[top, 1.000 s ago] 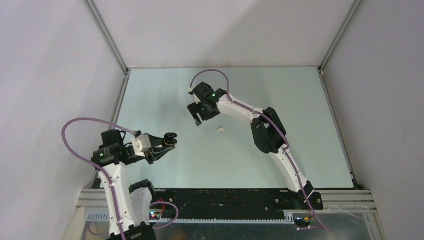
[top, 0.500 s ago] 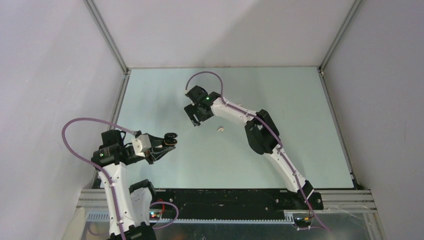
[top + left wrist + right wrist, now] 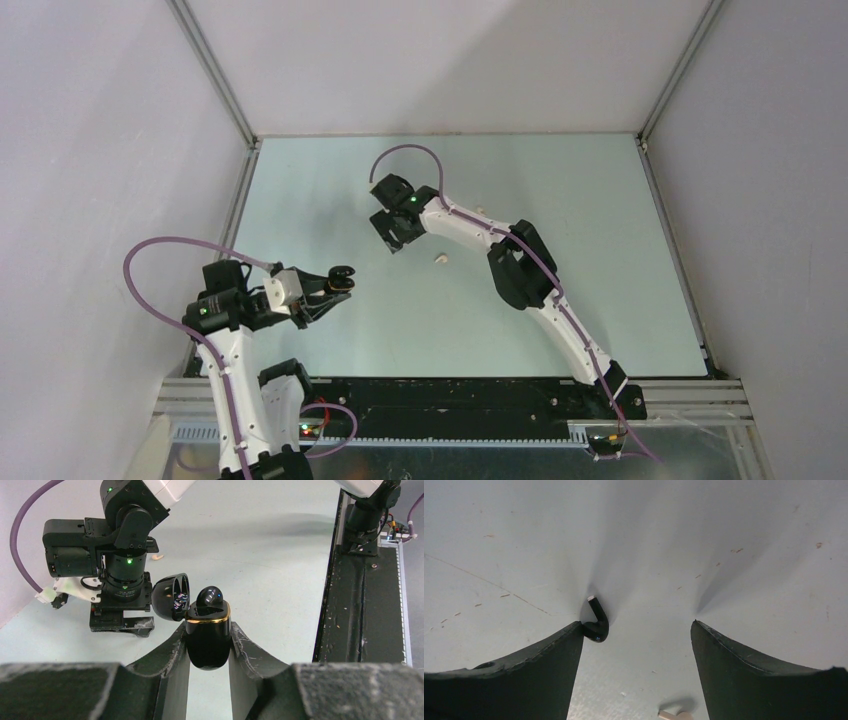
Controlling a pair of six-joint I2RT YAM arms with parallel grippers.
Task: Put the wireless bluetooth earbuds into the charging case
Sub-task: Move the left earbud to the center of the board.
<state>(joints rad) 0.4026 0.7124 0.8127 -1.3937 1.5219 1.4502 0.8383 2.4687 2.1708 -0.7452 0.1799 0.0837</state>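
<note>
On pale tabletop (image 3: 340,190), white walls (image 3: 450,60) around: left end effector (image 3: 209,630) clamps open case (image 3: 208,650); right end effector (image 3: 636,625) wide around earbud (image 3: 597,625).

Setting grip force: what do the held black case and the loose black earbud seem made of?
The case looks like glossy hard plastic, judging by its sharp reflections; its gold band could be metal or plating. The black earbud is probably smooth shiny plastic, with a small highlight and a pale stem tip.

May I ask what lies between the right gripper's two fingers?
In the right wrist view, a black earbud lies beside one finger of the right gripper; a small pale object also shows at the bottom edge.
</note>
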